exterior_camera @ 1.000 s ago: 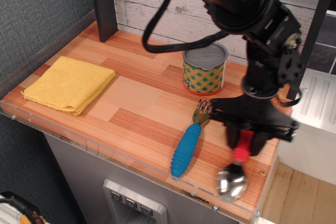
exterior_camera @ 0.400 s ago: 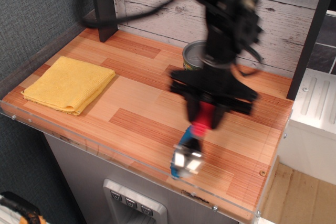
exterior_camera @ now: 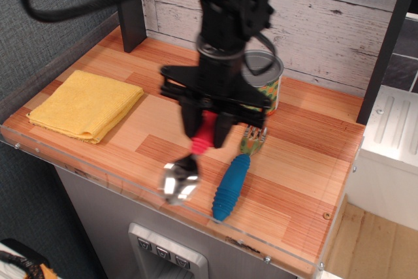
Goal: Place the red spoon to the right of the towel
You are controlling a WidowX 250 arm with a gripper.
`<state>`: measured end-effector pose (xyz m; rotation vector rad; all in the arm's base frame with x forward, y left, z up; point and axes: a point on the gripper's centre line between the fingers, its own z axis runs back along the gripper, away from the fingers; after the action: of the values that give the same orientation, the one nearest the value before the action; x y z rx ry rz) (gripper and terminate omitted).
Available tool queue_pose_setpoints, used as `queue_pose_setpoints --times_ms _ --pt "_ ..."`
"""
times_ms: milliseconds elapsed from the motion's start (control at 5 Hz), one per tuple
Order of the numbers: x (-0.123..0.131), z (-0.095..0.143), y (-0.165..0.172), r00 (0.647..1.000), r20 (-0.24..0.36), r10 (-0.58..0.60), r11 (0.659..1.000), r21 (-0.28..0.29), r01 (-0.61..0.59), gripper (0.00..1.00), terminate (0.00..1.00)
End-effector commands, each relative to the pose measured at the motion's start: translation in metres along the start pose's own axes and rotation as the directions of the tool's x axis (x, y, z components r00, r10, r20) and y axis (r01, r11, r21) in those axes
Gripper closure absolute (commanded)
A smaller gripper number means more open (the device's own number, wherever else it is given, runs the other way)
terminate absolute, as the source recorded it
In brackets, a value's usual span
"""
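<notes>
A: What does the single camera view show at the fingers [exterior_camera: 208, 124]?

B: They point downward over the middle of the bench [exterior_camera: 307, 161] and are clamped narrow on the red spoon [exterior_camera: 190, 163]. The red handle runs up between them, and the shiny bowl hangs below, tilted slightly toward the front edge and a little blurred.

A: Is the spoon touching the bench?

B: The blur makes that hard to judge; the bowl sits low, near the clear front lip, but contact cannot be told.

A: Where is the towel [exterior_camera: 85, 104] from the fingers?

B: Well apart to the picture's left, lying flat and folded near the left end of the bench. A stretch of bare wood lies between it and the spoon.

A: And the other things?

B: The blue-handled fork [exterior_camera: 236, 176] lies just beside the fingers on the picture's right, tines toward the back, handle toward the front edge. The patterned can [exterior_camera: 268, 86] stands upright behind the fingers, partly hidden by the arm.
</notes>
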<state>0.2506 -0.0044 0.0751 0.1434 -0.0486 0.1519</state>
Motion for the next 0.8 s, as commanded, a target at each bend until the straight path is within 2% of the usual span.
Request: queue_pose_setpoints --times_ms 0,200,400,600 --pt "0.0050 0.0061 0.0567 0.892 -0.006 0.451 0.892 -0.041 -0.451 1.00 0.00" --pt "0.0070 0.0004 0.0631 0.750 -0.009 0.662 0.747 -0.073 -0.661 1.00 0.00" --pt "0.0096 -0.0010 0.0631 0.564 -0.009 0.826 0.563 -0.041 -0.825 1.00 0.00" --pt "0.0145 -0.0024 0.0602 0.347 0.022 0.938 0.347 0.016 -0.938 1.00 0.00"
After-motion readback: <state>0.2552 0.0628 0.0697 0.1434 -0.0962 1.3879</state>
